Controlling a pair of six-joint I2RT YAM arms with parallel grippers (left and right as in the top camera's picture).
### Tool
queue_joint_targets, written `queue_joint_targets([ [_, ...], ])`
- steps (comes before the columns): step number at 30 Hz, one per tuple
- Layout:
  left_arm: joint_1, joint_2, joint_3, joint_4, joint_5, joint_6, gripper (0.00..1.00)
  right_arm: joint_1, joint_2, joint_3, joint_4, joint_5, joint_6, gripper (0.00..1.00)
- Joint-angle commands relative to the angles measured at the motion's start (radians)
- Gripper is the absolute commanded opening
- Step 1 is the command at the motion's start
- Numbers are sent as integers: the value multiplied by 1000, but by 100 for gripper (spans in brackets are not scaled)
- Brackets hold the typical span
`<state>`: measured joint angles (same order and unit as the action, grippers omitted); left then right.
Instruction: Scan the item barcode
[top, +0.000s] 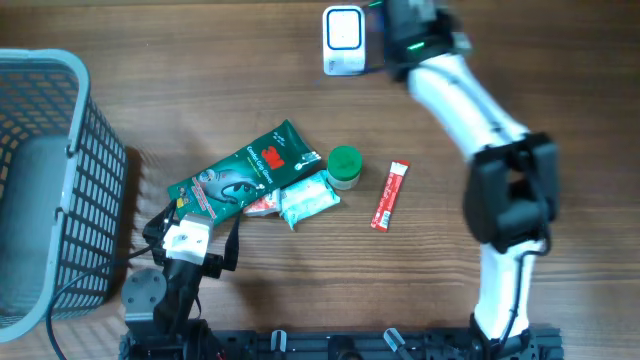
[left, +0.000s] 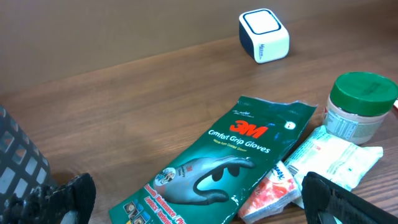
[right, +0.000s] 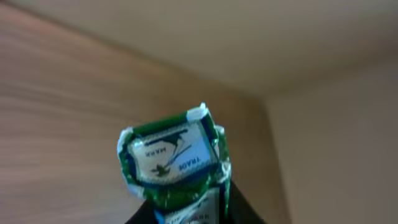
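Note:
My right gripper (right: 186, 210) is shut on a small green-wrapped item (right: 173, 157) with a white and blue "TRADE MARK" label, held up against blurred wood. From overhead, that gripper (top: 392, 28) is at the table's far edge, right beside the white and blue scanner box (top: 343, 40); the item itself is hidden there. The scanner (left: 264, 35) also shows far off in the left wrist view. My left gripper (left: 199, 200) stands wide open low over a green 3M gloves pack (left: 230, 155), holding nothing; it is near the front left (top: 195, 228).
Beside the gloves pack (top: 245, 175) lie a green-lidded jar (top: 344, 166), a white-teal tissue pack (top: 305, 198), an orange pack (left: 273, 190) and a red sachet (top: 390, 195). A grey wire basket (top: 50, 180) stands at the left edge.

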<state>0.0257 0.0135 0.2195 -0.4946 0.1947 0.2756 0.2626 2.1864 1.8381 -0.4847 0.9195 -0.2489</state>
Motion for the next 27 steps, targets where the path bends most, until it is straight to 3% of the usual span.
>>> queue_joint_targets([
  [1, 5, -7, -5, 3, -5, 8, 100, -317, -21, -10, -201, -159, 314, 4],
  [7, 5, -7, -5, 3, -5, 8, 100, -877, -17, -89, -235, -758, 470, 6],
  [8, 5, -7, -5, 3, -5, 8, 100, -911, -18, -88, -232, -789, 469, 16],
  [10, 5, -7, -5, 3, -5, 8, 100, -958, -26, -73, -247, -890, 494, 48],
  [11, 5, -7, -5, 3, -5, 8, 100, -962, -34, -55, -259, -971, 495, 85],
  [12, 5, -7, -5, 3, -5, 8, 100, -953, -54, -24, -285, -1039, 496, 99],
  [15, 5, -7, -5, 3, -5, 8, 100, -895, -169, -3, -345, -1054, 591, 100],
  [18, 5, -7, -5, 3, -5, 8, 100, -724, -320, -3, -492, -1161, 680, 100],
  [21, 5, -7, -5, 3, -5, 8, 100, -533, -327, -20, -554, -1202, 742, 100],
  [24, 5, -7, -5, 3, -5, 8, 100, -306, -326, -131, -560, -1273, 659, 99],
  [25, 5, -7, -5, 3, -5, 8, 100, -239, -326, -162, -573, -1247, 648, 86],
  [27, 5, -7, -5, 3, -5, 8, 100, -95, -326, -261, -568, -1205, 680, 84],
])
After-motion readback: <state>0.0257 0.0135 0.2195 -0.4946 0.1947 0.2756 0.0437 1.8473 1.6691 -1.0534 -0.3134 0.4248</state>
